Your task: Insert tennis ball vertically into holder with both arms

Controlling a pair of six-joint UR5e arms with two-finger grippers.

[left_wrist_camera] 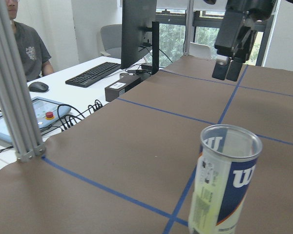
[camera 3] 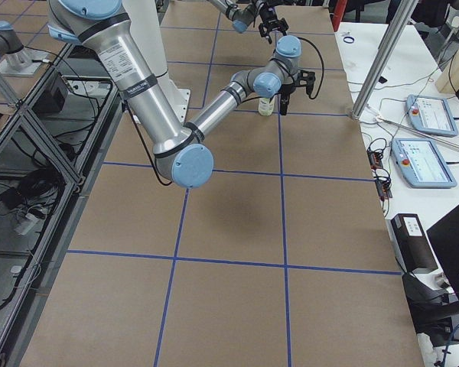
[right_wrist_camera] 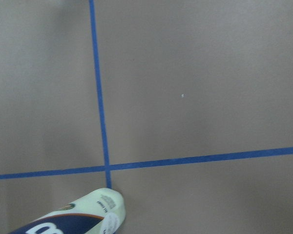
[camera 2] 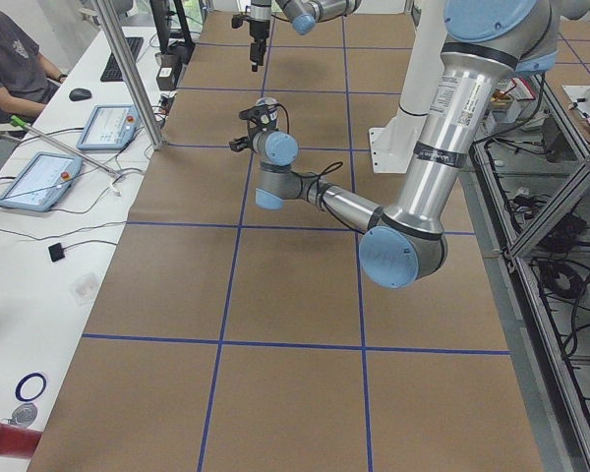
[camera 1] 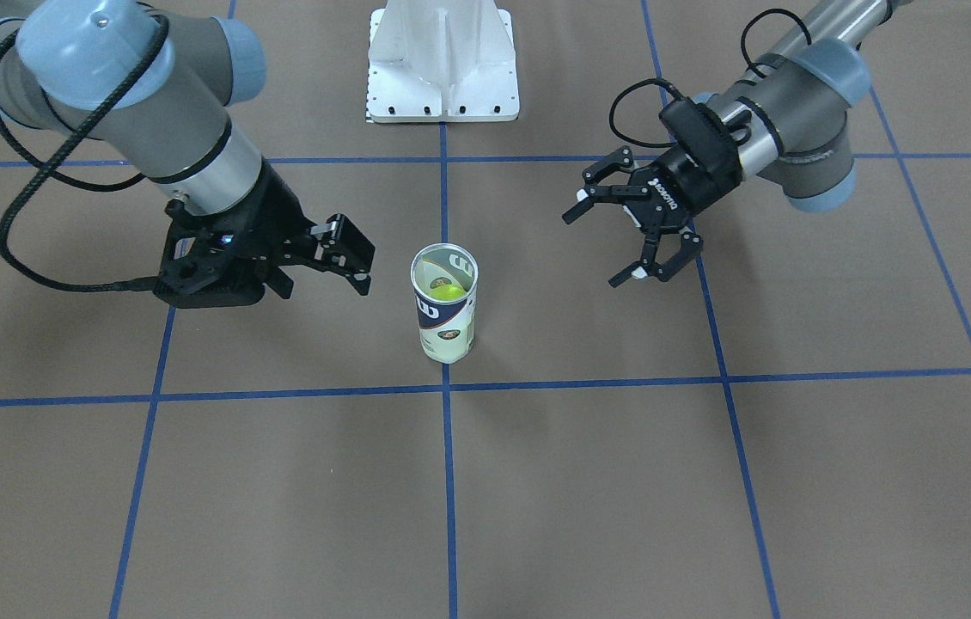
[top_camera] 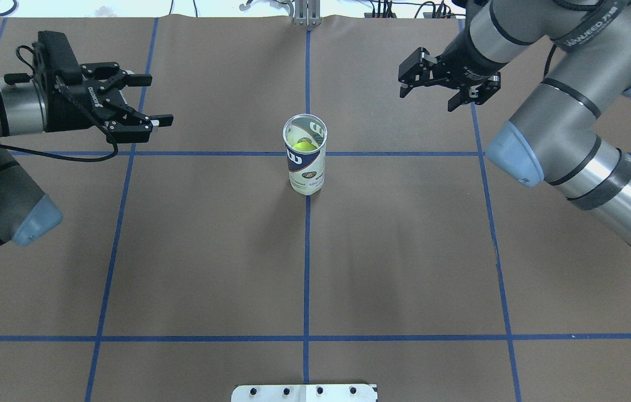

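The holder [camera 1: 444, 301], a clear tube with a silver rim and a white and navy label, stands upright on the table's centre line. A yellow-green tennis ball [camera 1: 449, 292] lies inside it, below the rim. The holder also shows in the overhead view [top_camera: 305, 162], in the left wrist view [left_wrist_camera: 228, 185] and at the bottom edge of the right wrist view [right_wrist_camera: 73, 219]. My left gripper [top_camera: 158, 100] is open and empty, well off to the holder's left, pointing at it. My right gripper [top_camera: 427, 99] is open and empty, beyond and to the right of the holder.
The white metal base [camera 1: 442, 64] stands at the robot's side of the table. Blue tape lines [top_camera: 306, 251] cross the brown table. Beyond the table's far edge are a desk with a keyboard [left_wrist_camera: 95, 73] and monitor, and a seated person [left_wrist_camera: 24, 44].
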